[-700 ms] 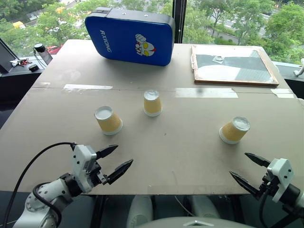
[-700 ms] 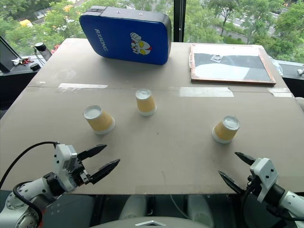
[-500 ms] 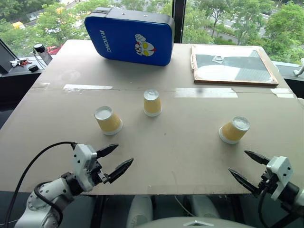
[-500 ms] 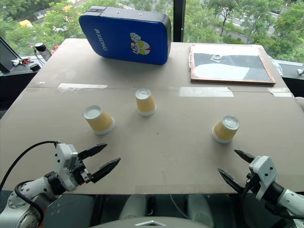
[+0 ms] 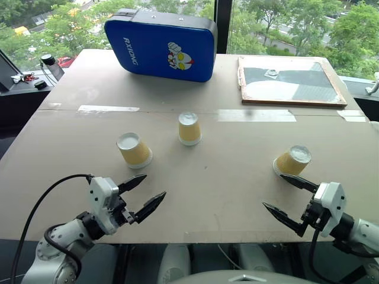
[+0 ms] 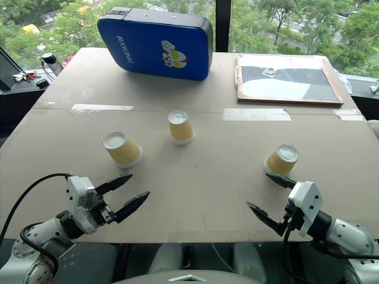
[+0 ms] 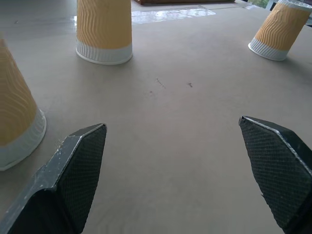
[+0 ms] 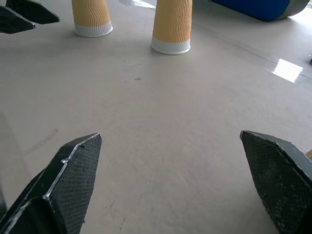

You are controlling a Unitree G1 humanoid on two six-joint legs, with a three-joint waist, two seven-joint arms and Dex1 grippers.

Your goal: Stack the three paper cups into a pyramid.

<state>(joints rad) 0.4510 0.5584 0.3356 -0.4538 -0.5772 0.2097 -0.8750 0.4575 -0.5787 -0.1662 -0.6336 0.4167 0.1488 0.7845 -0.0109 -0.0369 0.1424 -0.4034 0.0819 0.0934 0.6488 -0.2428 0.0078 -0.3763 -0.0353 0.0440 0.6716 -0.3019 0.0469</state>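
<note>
Three cups stand apart, upside down, on your counter (image 5: 213,195); both pincers gape empty.

Left cup (image 5: 135,149), middle cup (image 5: 189,128) and right cup (image 5: 292,161) are unstacked. Your left pincer (image 5: 144,193) hovers near the left cup, your right pincer (image 5: 287,198) just before the right cup. Behind them, the blue pad (image 5: 161,43) reads "RXIONG".

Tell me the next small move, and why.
Probably ease the right gripper forward around the right cup and close. Its fingers are open, one tip already beside that cup, and all three cups stand apart, upside down, nothing stacked yet.
</note>
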